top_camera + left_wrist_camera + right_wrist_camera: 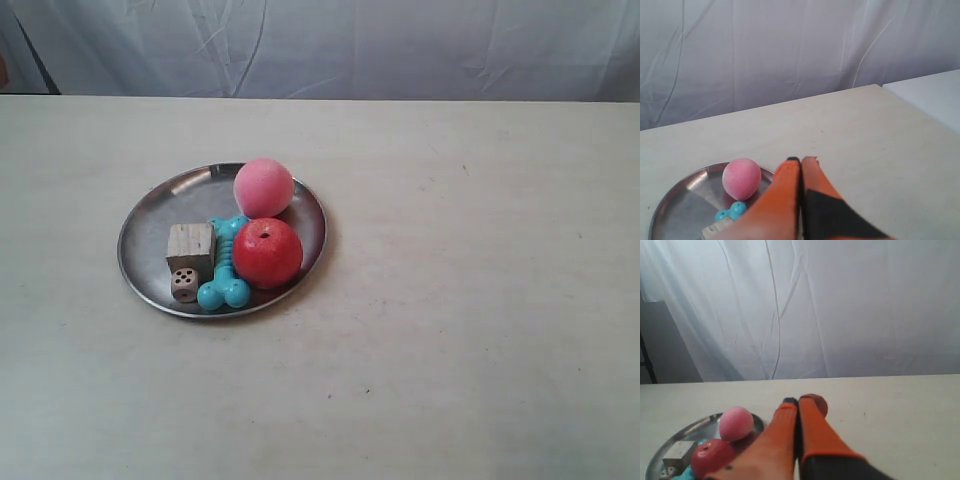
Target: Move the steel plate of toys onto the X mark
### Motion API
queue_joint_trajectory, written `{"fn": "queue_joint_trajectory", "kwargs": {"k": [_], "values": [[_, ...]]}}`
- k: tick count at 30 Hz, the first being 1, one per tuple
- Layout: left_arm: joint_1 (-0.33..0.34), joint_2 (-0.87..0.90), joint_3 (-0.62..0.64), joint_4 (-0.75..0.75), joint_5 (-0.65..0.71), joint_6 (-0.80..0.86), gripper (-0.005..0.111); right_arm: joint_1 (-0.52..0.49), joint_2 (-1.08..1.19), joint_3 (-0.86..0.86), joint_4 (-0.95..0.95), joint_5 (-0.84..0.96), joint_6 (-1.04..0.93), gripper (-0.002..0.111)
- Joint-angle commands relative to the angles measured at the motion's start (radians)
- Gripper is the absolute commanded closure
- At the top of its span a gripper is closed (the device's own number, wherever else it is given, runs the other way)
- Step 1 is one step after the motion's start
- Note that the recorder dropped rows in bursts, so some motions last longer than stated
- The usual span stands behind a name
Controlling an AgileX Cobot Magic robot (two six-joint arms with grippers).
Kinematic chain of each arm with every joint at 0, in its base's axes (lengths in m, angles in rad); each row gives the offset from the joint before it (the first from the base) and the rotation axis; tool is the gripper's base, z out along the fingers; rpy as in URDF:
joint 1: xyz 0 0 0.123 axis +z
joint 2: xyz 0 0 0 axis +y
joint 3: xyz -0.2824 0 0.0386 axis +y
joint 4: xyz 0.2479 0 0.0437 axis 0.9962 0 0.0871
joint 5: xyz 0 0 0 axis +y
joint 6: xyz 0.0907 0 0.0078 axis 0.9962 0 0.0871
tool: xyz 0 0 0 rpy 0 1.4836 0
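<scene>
The plate is being carried by the worktop, flat and level, and all five toys are being held inside its rim: the ball at the plate's far edge, the apple just in front of it, the bone touching the apple, and the cube and die beside the bone. The X mark is not being made out in any view, so its place relative to the plate cannot be told. The left gripper is being shown with its fingers pressed together on nothing, and the right gripper likewise, its fingers closed and empty. Neither is appearing in the exterior view, so both are being judged well apart from the plate. The plate is being judged stiff, thin and light, with a smooth, slippery surface and only a low rim to pinch. The toys are lying loose, and the ball and apple are likely to roll if the plate is being tilted or jerked. Hold is best being taken on the bare stretch of rim on the plate's side opposite the apple, with the fingers opened first, and the plate is better being slid or kept level than lifted steeply.
</scene>
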Motion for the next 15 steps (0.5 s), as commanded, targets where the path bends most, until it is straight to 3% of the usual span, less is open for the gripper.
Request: {"fn": "queue_joint_trajectory", "kwargs": {"k": [1, 2, 7, 15], "values": [[-0.005, -0.005, 0.008, 0.011, 0.003, -0.002, 0.106, -0.004, -0.006, 0.094, -0.282, -0.06, -0.001, 0.108], [-0.005, -0.005, 0.008, 0.01, -0.004, -0.002, 0.106, -0.004, -0.006, 0.14, -0.356, -0.112, -0.001, 0.108], [-0.005, -0.005, 0.008, 0.005, -0.018, -0.002, 0.106, -0.004, -0.006, 0.319, -0.353, -0.356, -0.001, 0.108], [-0.005, -0.005, 0.008, 0.0, 0.01, 0.001, 0.106, -0.004, -0.006, 0.331, -0.327, -0.307, -0.001, 0.108]]}}
